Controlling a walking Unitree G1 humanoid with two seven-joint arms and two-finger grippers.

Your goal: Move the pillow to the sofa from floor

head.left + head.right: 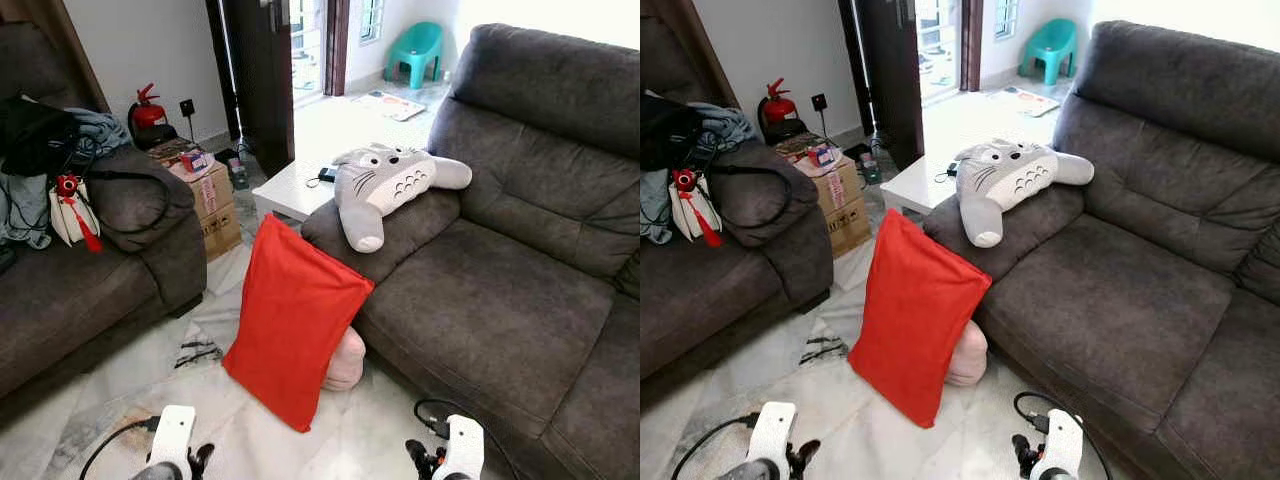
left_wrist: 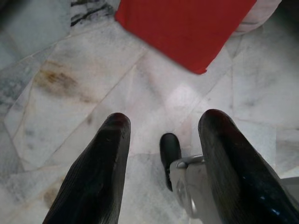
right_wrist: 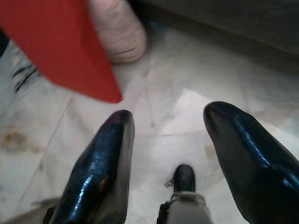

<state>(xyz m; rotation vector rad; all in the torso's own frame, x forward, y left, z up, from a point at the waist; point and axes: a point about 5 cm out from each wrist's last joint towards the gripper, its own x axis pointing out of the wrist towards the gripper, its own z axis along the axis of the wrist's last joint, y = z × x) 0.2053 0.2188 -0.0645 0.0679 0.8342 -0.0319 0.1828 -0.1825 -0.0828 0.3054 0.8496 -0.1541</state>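
Note:
A red pillow (image 1: 292, 318) stands on edge on the marble floor, leaning against the front of the grey sofa (image 1: 500, 300). A pale pink cushion (image 1: 347, 362) lies behind its lower part. Both arms are low at the bottom of the eye views, short of the pillow. In the left wrist view my left gripper (image 2: 163, 126) is open above the floor, the red pillow (image 2: 187, 28) ahead of its tips. My right gripper (image 3: 168, 116) is also open, with the red pillow's corner (image 3: 56, 46) and the pink cushion (image 3: 117, 32) just beyond it.
A grey plush toy (image 1: 385, 185) lies on the sofa's armrest. A second sofa (image 1: 80, 270) with clothes and a bag stands at the left. Cardboard boxes (image 1: 205, 195), a fire extinguisher (image 1: 147, 112) and a white low table (image 1: 290, 190) are behind the pillow.

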